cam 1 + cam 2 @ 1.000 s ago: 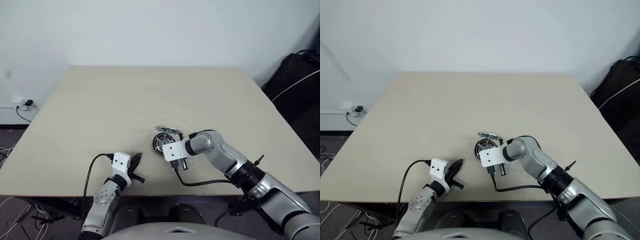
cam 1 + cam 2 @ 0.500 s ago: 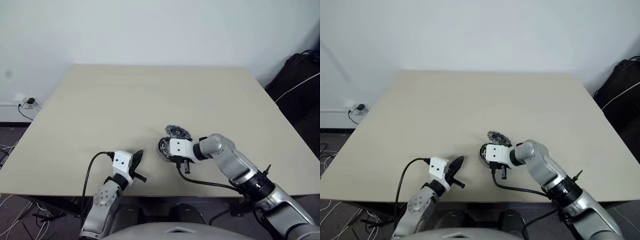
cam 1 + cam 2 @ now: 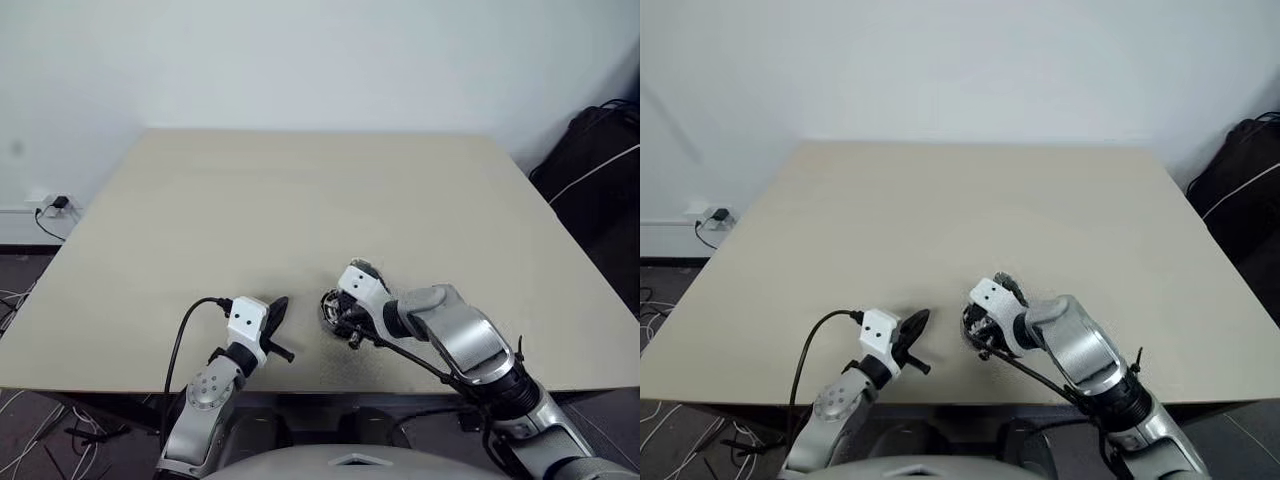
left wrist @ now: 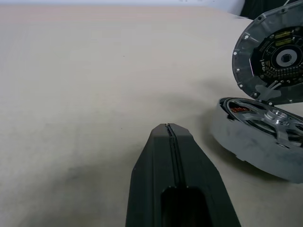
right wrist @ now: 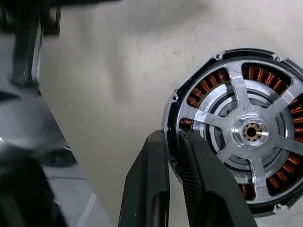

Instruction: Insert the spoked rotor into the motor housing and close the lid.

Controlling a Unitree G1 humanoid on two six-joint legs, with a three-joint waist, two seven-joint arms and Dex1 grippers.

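My right gripper is shut on the rim of the motor housing, a round part with copper windings around a silver-grey spoked centre. It holds the housing nearly flat on the table near the front edge. Right beside it, a grey disc with a circuit board, the lid, stands tipped up. My left gripper is shut and empty. It hangs low over the table a short way to the left, its fingertips pointing toward both parts. The spoked rotor sits in the housing.
The beige table stretches far ahead and to both sides; its front edge is close under both grippers. A black bag sits on the floor at the right. A wall socket with cables is at the left.
My right wrist has rolled and drawn back toward me. The left gripper has risen slightly.
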